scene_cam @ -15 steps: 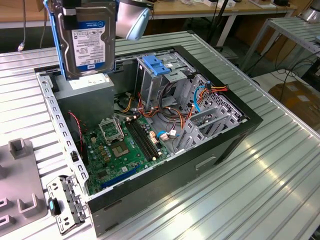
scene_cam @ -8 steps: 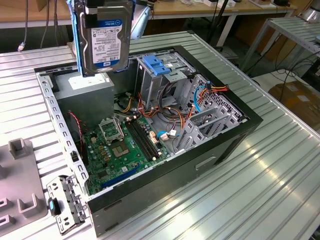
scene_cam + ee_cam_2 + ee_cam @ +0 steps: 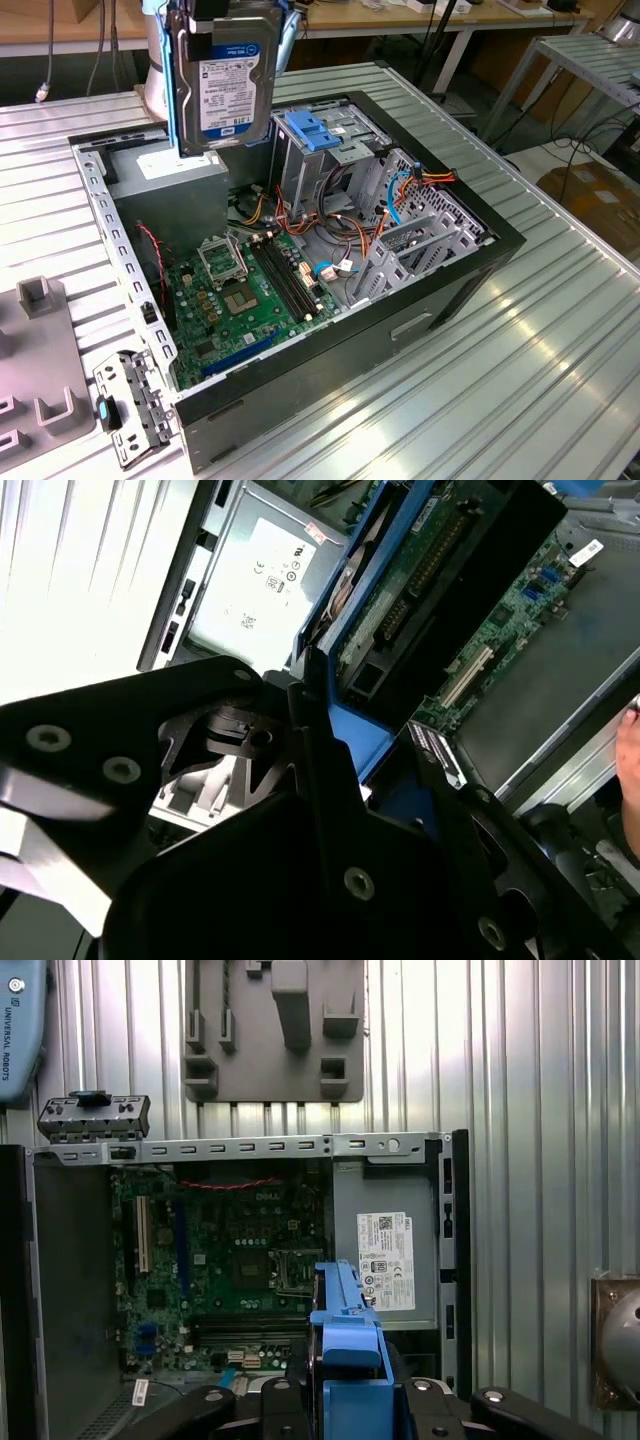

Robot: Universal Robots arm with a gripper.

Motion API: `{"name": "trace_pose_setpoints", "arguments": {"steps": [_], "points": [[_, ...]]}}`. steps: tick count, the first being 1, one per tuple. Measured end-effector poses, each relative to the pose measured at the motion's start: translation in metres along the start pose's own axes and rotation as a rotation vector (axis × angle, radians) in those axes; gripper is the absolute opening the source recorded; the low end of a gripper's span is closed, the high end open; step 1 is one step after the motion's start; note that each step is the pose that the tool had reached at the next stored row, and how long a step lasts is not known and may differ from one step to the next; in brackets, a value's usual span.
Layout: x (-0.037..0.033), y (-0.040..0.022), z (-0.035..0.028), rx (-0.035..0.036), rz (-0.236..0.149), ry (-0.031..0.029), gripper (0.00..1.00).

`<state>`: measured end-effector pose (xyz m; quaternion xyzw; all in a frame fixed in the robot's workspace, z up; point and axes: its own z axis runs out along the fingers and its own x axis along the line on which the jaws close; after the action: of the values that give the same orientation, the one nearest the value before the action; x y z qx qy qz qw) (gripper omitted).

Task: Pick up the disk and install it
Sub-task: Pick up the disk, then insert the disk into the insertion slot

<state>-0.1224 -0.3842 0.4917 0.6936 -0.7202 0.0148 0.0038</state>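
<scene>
Table (image 3: 560, 330): ribbed metal, carries everything. A computer case (image 3: 330, 370) lies on its side across the middle, open face up. I judge it lies that way so the inside can be reached from above.

Inside the case, at the corner nearest the table's far edge: a grey power supply box (image 3: 185, 190), white sticker on top. Beside it the green circuit board (image 3: 250, 290) covers the floor of the case. Toward the exterior view's right stands the metal drive cage (image 3: 345, 165), a blue bracket (image 3: 312, 130) on top and loose cables (image 3: 350, 235) around its foot.

A grey tray (image 3: 40, 380) with raised blocks lies on the table outside the case, at the exterior view's left.

Disk (image 3: 225, 80): off the table, in the air above the power supply box, apart from it. It hangs upright, label facing the exterior view. Not yet in the cage.

My gripper (image 3: 350, 1400): jaws closed on the disk. In the first wrist view its blue rail sits between my black fingers (image 3: 440, 1410). I grip at the top end, so the lower end hangs free. My read is that holding it on edge keeps it clear of the case walls and the cables.
</scene>
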Motion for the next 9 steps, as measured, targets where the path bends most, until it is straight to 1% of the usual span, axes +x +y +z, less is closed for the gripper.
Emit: {"name": "trace_pose_setpoints", "arguments": {"steps": [3, 9], "points": [[0.0016, -0.0001, 0.0, 0.0, 0.0, 0.0001, 0.37], [0.0018, -0.0001, 0.0, -0.0001, 0.0, 0.0001, 0.37]]}}
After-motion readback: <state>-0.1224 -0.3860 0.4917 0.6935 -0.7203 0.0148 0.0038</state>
